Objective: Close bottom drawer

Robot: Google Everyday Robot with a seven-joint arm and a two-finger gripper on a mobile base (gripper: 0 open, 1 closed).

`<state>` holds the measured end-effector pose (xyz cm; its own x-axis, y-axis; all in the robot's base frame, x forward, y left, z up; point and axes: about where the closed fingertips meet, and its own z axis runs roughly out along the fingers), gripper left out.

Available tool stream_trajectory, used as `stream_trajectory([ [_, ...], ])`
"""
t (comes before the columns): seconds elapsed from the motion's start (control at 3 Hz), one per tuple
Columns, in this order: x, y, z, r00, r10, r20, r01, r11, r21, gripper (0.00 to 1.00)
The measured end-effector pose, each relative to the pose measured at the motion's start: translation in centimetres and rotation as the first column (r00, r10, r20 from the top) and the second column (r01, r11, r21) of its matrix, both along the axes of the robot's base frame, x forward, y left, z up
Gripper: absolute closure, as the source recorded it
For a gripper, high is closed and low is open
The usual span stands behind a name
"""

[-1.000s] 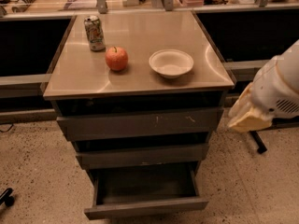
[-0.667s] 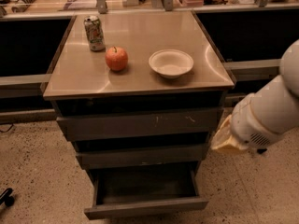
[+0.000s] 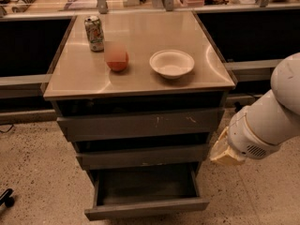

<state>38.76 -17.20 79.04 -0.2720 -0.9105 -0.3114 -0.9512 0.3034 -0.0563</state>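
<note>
The bottom drawer [image 3: 146,208] is pulled out at the foot of the grey cabinet. Its plain front strip faces me and its shallow grey tray [image 3: 145,186] holds nothing. Above it sit the mid-width drawer [image 3: 143,156] and the widest drawer with pale scratch marks [image 3: 140,123], both pushed in further. My white arm [image 3: 269,118] comes in from the right. The gripper [image 3: 224,150] is a pale yellowish shape at its end, to the right of the cabinet at the height of the middle drawer, above the bottom drawer's right corner.
On the cabinet top [image 3: 84,78] stand a soda can [image 3: 94,33], a red apple [image 3: 116,59] and a white bowl [image 3: 171,63]. Dark counters flank the cabinet on both sides. A black caster [image 3: 6,197] is on the speckled floor at far left.
My arm and gripper have moved down and to the left, closer to the cabinet's right side. The drawers have not moved.
</note>
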Motion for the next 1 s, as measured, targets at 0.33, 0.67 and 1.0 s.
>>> stream_trajectory([
  [0.33,-0.3,-0.1,-1.6,0.999,0.043,-0.01,-0.043,0.999,-0.021,1.0],
  [0.67,-1.8,-0.8,-7.4,0.9966,0.07,-0.043,-0.07,0.998,0.005,1.0],
  [1.0,-2.8,-1.7,-17.4,0.9959,0.042,-0.08,-0.035,0.995,0.094,1.0],
])
